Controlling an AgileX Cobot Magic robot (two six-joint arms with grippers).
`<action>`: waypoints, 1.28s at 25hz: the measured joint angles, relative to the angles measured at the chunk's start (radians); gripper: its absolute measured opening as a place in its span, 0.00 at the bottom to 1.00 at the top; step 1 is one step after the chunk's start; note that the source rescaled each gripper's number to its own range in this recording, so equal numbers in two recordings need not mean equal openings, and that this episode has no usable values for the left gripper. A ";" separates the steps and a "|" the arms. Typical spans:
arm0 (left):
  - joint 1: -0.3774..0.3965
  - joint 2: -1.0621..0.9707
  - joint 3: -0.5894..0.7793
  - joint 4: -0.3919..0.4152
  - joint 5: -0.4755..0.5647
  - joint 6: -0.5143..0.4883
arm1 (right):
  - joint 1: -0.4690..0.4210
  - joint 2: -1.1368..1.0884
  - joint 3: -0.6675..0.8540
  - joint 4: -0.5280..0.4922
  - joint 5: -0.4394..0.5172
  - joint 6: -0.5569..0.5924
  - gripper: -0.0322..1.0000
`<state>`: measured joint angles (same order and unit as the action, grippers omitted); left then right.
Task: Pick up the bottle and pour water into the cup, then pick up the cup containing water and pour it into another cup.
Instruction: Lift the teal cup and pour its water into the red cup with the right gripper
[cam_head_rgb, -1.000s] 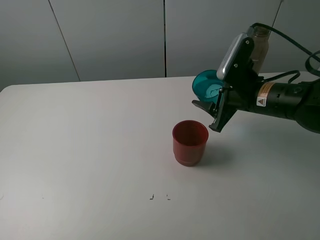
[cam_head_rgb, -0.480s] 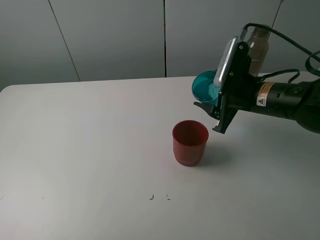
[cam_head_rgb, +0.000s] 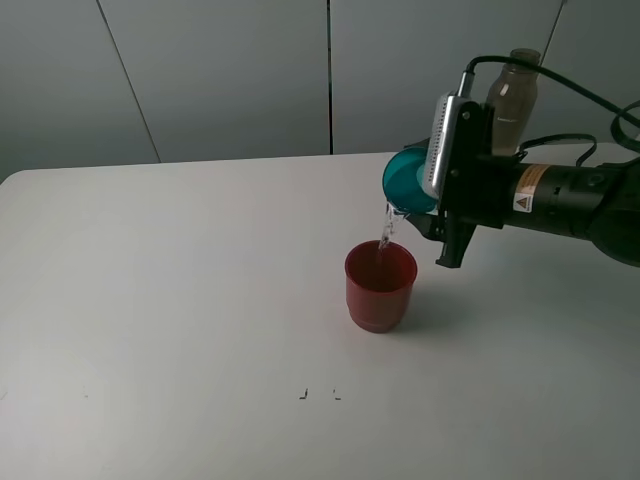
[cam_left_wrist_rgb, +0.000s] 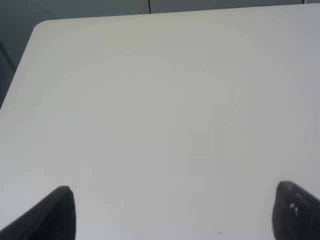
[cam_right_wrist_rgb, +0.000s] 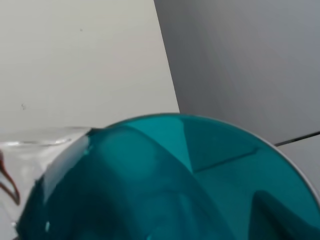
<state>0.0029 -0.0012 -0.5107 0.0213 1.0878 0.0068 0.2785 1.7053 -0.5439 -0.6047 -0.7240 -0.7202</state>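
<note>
We start at the right gripper (cam_head_rgb: 432, 212), which is clamped on the teal cup (cam_head_rgb: 405, 180) and holds it tipped nearly onto its side, mouth facing away from the arm toward the left of the exterior high view. In the right wrist view the cup (cam_right_wrist_rgb: 165, 180) fills most of the pic, w/ clear water (cam_right_wrist_rgb: 35, 150) sliding over its rim; a dark fingertip shows through the cup at lower right. Just below the cup's lip, a thin stream of water (cam_head_rgb: 386, 232) falls from the rim into the red cup (cam_head_rgb: 380, 285), which stands upright on the white table (cam_head_rgb: 180, 300), below the gripper and a bit to the side its cup mouth faces (the two cups are apart, linked only by the stream). Behind the gripper, toward the back wall and close to the arm's upper housing, the bottle (cam_head_rgb: 507, 105) stands upright, its lower part hidden by the arm. Farther out, well apart from all this, the left gripper (cam_left_wrist_rgb: 170, 212) shows only in its own wrist view: two dark fingertips (cam_left_wrist_rgb: 57, 212) spread wide at the pic's corners, nothing between them but bare tabletop (cam_left_wrist_rgb: 160, 100). We can't see that gripper in the high view.
</note>
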 joint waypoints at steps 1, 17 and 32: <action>0.000 0.000 0.000 0.000 0.000 0.000 | 0.000 0.000 0.000 0.002 0.000 -0.012 0.07; 0.000 0.000 0.000 0.000 0.000 0.000 | 0.000 0.000 0.000 0.012 0.000 -0.141 0.07; 0.000 0.000 0.000 0.000 0.000 0.000 | 0.000 0.000 0.000 0.043 -0.004 -0.269 0.07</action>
<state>0.0029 -0.0012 -0.5107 0.0213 1.0878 0.0068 0.2785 1.7053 -0.5439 -0.5613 -0.7277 -0.9895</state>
